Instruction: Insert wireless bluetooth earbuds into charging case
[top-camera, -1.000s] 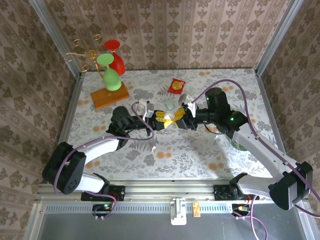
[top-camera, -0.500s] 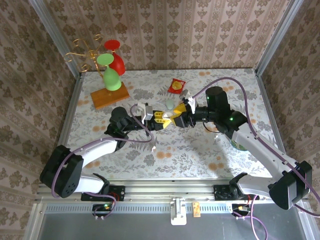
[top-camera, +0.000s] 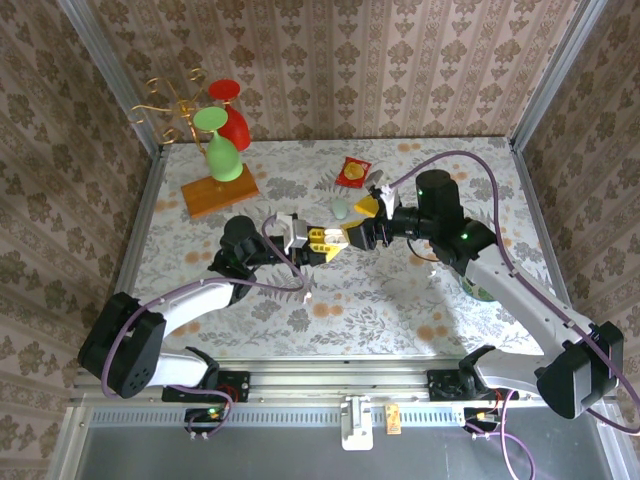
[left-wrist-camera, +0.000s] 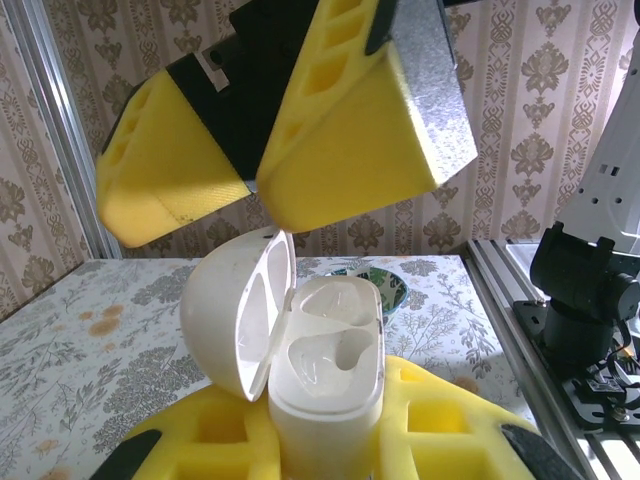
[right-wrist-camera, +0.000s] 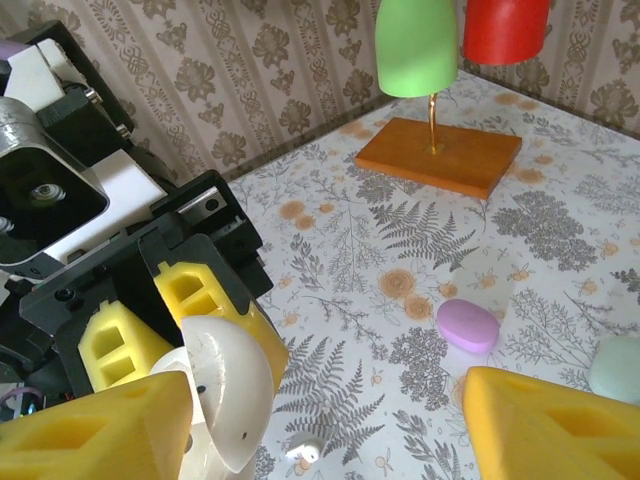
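Open white case (left-wrist-camera: 325, 365) clamped upright in left tool (left-wrist-camera: 325, 445), over middle of worktop (top-camera: 400, 290), right tool (right-wrist-camera: 320, 430) spread wide, empty, just right of it, one white earbud (right-wrist-camera: 303, 452) on worktop nearby

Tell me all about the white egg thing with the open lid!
The charging case is glossy white plastic, egg-shaped, standing upright. Its hinged lid is swung open sideways, showing two moulded hollows that look empty. The left gripper clamps its base between yellow pads.
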